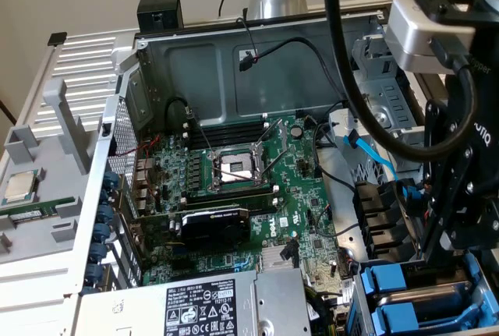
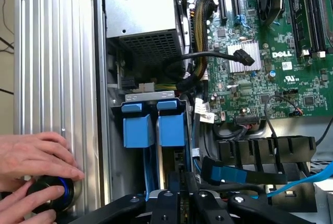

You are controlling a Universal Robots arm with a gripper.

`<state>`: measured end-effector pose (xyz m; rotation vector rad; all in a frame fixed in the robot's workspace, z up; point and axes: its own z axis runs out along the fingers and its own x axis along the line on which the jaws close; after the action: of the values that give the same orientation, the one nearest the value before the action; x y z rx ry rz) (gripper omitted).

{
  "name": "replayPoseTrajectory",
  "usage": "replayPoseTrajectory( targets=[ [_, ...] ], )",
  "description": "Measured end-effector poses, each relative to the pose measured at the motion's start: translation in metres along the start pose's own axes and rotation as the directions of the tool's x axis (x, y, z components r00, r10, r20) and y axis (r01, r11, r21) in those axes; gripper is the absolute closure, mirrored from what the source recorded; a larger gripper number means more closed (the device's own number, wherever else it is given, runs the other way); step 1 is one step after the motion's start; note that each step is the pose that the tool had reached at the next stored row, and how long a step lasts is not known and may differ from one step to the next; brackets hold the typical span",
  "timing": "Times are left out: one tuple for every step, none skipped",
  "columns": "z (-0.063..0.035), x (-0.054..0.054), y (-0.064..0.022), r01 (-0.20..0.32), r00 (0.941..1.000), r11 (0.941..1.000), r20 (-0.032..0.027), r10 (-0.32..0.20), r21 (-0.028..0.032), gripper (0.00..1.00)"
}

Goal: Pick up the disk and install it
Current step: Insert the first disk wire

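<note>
Gripper (image 2: 179,185) jaws pinch the disk (image 2: 171,125) edge-on over the drive bay, with its blue end just beside 1 other carrier (image 2: 138,126). A blue cable (image 2: 229,174) and a black cable (image 2: 208,55) crowd the motherboard (image 2: 270,63) side. A hand (image 2: 34,154) rests on a black button (image 2: 52,195) near the bay.

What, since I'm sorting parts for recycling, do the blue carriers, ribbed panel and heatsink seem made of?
Blue carriers: probably moulded plastic, even matte blue with rounded edges.
Ribbed panel: apparently sheet metal, silver-grey, with a soft sheen along its ridges.
Heatsink: bare metal, perhaps aluminium, bright silver with fine fins.
</note>
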<state>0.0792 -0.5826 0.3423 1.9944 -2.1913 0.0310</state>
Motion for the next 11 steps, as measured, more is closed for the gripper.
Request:
replayPoseTrajectory(
  targets=[
    [0.0,0.0,0.0,0.0,1.0,1.0,0.0,0.0,0.0,0.84],
    [0.0,0.0,0.0,0.0,1.0,1.0,0.0001,0.0,0.0,0.84],
    [0.0,0.0,0.0,0.0,1.0,1.0,0.0001,0.0,0.0,0.84],
    [0.0001,0.0001,0.0002,0.0,1.0,1.0,0.0003,0.0,0.0,0.84],
    [0.0001,0.0001,0.0002,0.0,1.0,1.0,0.0003,0.0,0.0,0.84],
    [0.0001,0.0001,0.0003,0.0,1.0,1.0,0.0002,0.0,0.0,0.84],
    [0.0002,0.0001,0.0006,0.0,1.0,1.0,0.0004,0.0,0.0001,0.84],
    [0.0003,0.0001,0.0007,0.0,1.0,1.0,0.0004,0.0,0.0002,0.84],
    [0.0003,0.0001,0.0007,0.0,1.0,1.0,0.0003,0.0,0.0002,0.84],
    [0.0004,0.0,0.0007,0.0,1.0,1.0,0.0005,0.0,0.0002,0.84],
    [0.0004,0.0,0.0007,0.0,1.0,1.0,0.0005,0.0,0.0002,0.84]
  ],
)
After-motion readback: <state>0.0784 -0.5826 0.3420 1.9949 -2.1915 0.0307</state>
